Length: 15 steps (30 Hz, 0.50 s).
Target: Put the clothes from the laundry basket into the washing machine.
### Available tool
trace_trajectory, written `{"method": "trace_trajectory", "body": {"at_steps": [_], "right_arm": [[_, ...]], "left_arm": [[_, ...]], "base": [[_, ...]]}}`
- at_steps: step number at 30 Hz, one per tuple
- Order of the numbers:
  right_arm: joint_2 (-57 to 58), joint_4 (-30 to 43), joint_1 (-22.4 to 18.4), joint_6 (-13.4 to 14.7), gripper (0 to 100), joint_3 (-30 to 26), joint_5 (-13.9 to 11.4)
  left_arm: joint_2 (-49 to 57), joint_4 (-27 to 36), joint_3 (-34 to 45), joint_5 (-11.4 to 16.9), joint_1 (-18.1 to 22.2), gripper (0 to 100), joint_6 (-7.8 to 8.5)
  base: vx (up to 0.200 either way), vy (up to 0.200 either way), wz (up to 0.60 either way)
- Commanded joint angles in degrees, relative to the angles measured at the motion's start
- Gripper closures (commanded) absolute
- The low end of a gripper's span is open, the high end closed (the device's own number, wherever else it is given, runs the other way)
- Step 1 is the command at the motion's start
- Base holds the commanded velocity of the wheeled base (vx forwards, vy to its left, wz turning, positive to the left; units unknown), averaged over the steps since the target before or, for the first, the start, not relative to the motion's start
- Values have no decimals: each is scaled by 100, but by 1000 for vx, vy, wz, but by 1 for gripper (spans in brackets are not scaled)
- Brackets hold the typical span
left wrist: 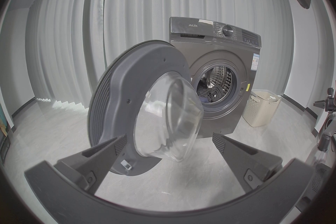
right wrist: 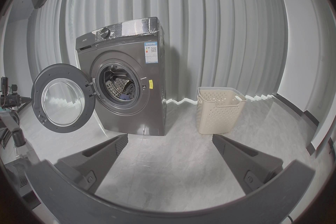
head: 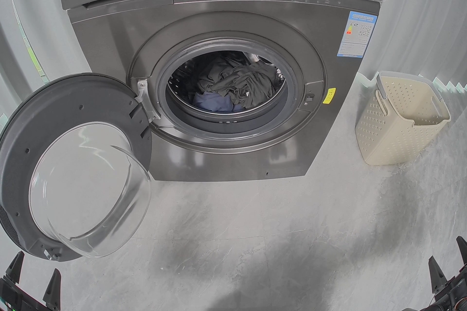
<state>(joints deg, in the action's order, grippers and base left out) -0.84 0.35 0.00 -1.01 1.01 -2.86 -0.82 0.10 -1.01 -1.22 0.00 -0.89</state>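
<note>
The left gripper [head: 35,274] waits at the near edge with its two fingers spread apart and nothing between them. The right gripper [head: 448,261] is likewise spread and holds nothing. In front of the left one is the round door [head: 73,98], swung open to the robot's left. The washing machine [head: 219,151] has dark clothes [head: 233,78] and a blue garment [head: 214,102] inside its drum. The beige laundry basket [head: 389,142] stands upright on the grey floor [head: 272,239], just beside the machine's right side.

washing machine [head: 219,166] looks like satin grey metal, door window [head: 82,190] glossy glass, laundry basket [head: 384,132] matt perforated plastic, clothes [head: 238,81] crumpled cloth.
</note>
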Motion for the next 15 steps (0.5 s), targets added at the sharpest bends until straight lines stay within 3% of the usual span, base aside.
{"method": "trace_trajectory", "body": {"at_steps": [1, 5, 13, 15], "right_arm": [[40, 0, 0, -4, 0, -92, -4], [40, 0, 0, -4, 0, -92, -4], [40, 9, -9, -4, 0, -92, 5], [40, 9, -9, -4, 0, -92, 5]], "left_arm": [[82, -1, 101, -10, 0, 0, -8], [82, -1, 101, -10, 0, 0, -16], [82, -1, 101, 8, 0, 0, -25], [82, -10, 101, 16, 0, 0, -25]], "base": [[-200, 0, 0], [-200, 0, 0], [0, 0, 0], [0, 0, 600]]}}
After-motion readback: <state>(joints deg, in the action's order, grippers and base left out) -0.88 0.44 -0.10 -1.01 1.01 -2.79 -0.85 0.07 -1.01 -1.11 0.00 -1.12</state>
